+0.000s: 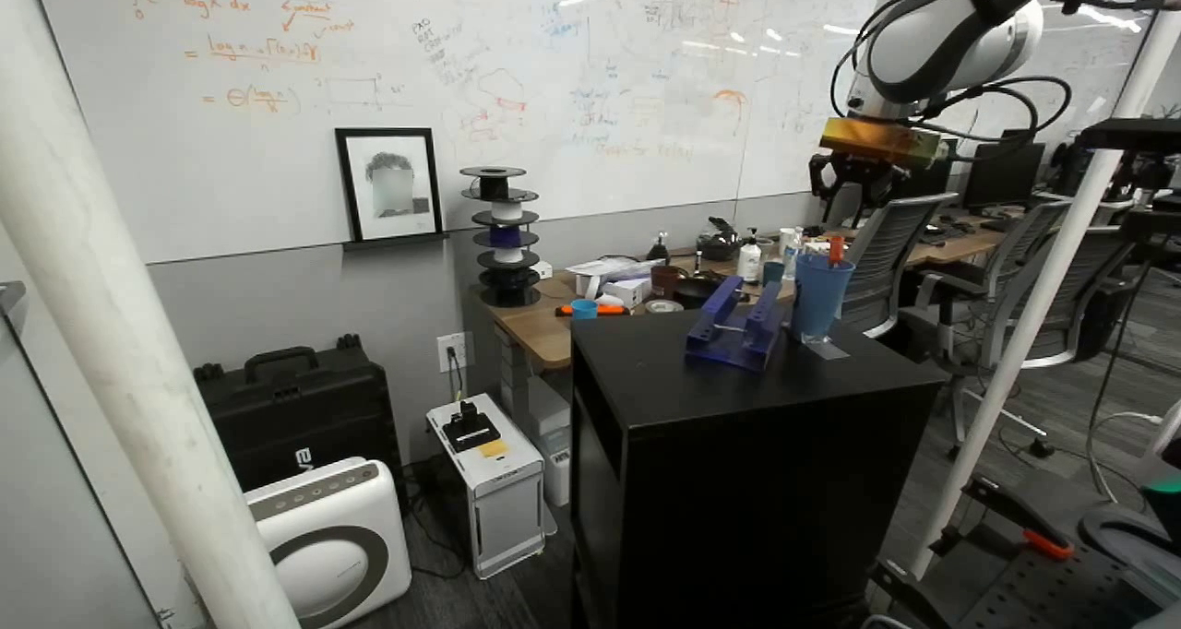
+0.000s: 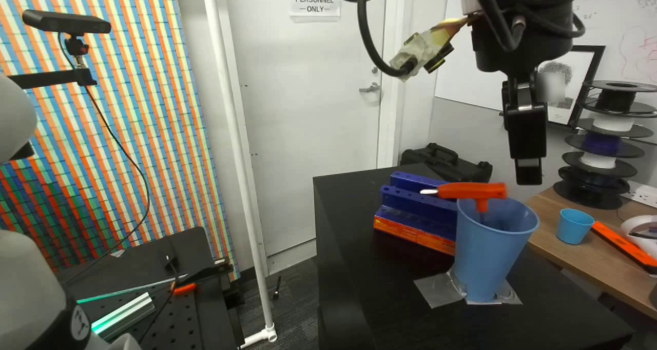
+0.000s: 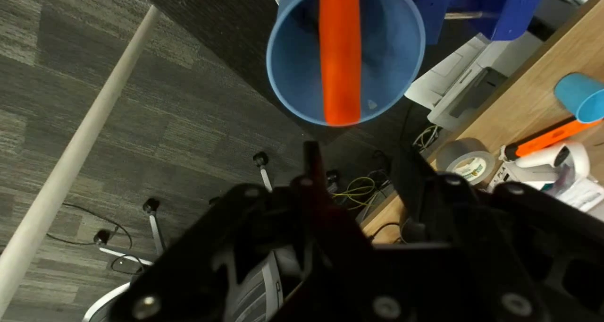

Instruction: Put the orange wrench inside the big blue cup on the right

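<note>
The big blue cup [image 1: 819,306] stands upright on a black cabinet, its base taped down; it also shows in an exterior view [image 2: 485,260] and the wrist view [image 3: 293,72]. The orange wrench [image 2: 469,190] has its T-shaped handle lying across the cup's rim, its thin shaft pointing down inside the cup. A silver tip sticks out past the rim. The handle shows in an exterior view [image 1: 836,250] and the wrist view [image 3: 340,57]. My gripper [image 1: 841,218] is open and empty, above the cup and apart from the wrench. It also shows in the wrist view [image 3: 357,154].
A dark blue blocky holder [image 2: 418,201] stands beside the cup on the black cabinet [image 1: 664,385]. A small blue cup [image 2: 574,226] and an orange-handled tool [image 3: 547,138] lie on the wooden desk [image 1: 544,334] behind. Office chairs [image 1: 890,260] and a white pole [image 1: 1033,269] stand nearby.
</note>
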### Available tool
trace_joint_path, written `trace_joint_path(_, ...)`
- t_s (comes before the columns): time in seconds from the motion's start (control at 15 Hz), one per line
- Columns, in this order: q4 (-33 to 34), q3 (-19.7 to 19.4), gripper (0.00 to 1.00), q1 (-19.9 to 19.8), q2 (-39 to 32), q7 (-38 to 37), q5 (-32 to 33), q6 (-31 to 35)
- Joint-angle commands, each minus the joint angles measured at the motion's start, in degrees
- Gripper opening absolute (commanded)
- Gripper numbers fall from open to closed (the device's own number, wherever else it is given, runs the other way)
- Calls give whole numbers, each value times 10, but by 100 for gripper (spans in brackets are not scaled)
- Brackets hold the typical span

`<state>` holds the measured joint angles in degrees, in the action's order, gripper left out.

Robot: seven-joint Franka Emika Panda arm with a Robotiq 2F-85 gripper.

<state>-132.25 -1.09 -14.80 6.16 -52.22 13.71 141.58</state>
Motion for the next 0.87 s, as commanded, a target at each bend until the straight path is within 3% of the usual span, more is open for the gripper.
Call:
trace_joint_path(0.0,11,-19,77,27,39,27,-42,-20)
trace_joint_path(0.13,5,-22,92,33,84,50,-65,-23)
trace_joint_path(0.27,3,-24,100,39,130,77,-96,-26)
trace_joint_path(0.6,12,-35,100,41,196,113,-188,-83)
trace_joint_path(0.67,14,-16,100,23,175,92,-159,-67)
trace_joint_path(0.8,12,-17,100,22,184,95,-163,-74)
